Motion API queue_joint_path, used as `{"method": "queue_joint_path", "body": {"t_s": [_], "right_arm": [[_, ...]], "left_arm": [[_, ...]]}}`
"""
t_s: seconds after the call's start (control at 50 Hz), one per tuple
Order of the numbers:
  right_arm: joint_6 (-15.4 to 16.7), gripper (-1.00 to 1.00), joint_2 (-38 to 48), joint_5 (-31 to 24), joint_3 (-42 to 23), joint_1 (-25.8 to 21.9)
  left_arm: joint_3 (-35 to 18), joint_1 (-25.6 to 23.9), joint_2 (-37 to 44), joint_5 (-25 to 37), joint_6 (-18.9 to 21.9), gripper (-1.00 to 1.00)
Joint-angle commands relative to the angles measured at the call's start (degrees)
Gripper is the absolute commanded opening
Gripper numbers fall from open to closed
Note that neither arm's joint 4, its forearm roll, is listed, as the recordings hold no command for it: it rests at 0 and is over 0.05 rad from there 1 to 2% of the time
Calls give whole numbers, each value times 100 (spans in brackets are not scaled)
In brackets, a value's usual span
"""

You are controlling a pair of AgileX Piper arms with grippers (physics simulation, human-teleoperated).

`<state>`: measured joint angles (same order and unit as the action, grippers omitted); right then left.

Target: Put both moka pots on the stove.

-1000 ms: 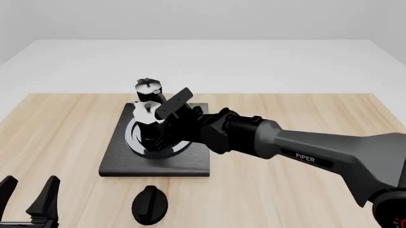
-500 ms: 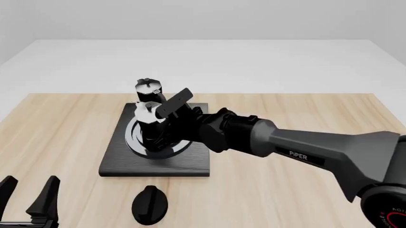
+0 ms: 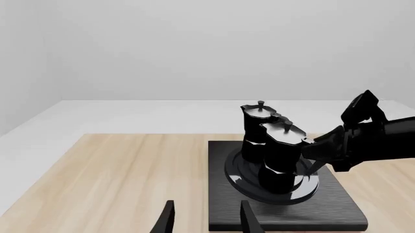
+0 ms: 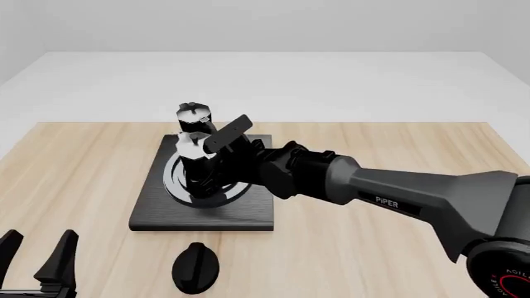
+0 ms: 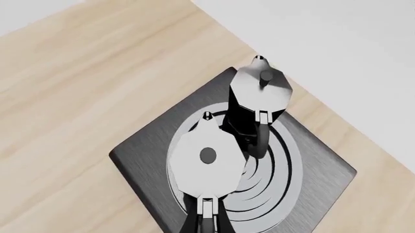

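The stove (image 4: 248,214) is a flat black slab with a silver ring burner. One moka pot (image 4: 192,119) stands upright at the burner's far edge. The second moka pot (image 4: 193,158) stands just in front of it on the rings. My right gripper (image 4: 215,162) reaches in from the right and is shut on this nearer pot's side handle. The right wrist view looks down on the nearer pot's lid (image 5: 206,155), the far pot (image 5: 259,90) and the stove (image 5: 146,155). My left gripper (image 4: 37,254) hangs open at the table's near left corner, holding nothing, and its fingertips (image 3: 246,221) show in the left wrist view.
A low black oval knob (image 4: 195,267) lies on the wooden table in front of the stove. The right arm's dark forearm (image 4: 398,192) stretches across the right half of the table. A white floor lies beyond the table's far edge.
The right arm has shifted a little, its forearm higher and further left. The nearer pot has settled slightly on the burner. The left gripper has not moved.
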<state>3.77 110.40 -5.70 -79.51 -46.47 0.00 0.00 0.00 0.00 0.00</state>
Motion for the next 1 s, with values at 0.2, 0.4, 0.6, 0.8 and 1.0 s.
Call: {"method": "queue_joint_path", "body": {"t_s": [0.2,0.4,0.6,0.8,1.0], "right_arm": [[54,-100,-13,104,16,73],[150,100,-6,101,5,141],[183,100,-59,92,41,115],[229,100,-228,-2,92,50],[309,100,-523,-282,76,-25]], "left_arm": [[0,0,0,0,0,100],[0,0,0,0,0,100],[0,0,0,0,0,100],[0,0,0,0,0,100],[0,0,0,0,0,100]]}}
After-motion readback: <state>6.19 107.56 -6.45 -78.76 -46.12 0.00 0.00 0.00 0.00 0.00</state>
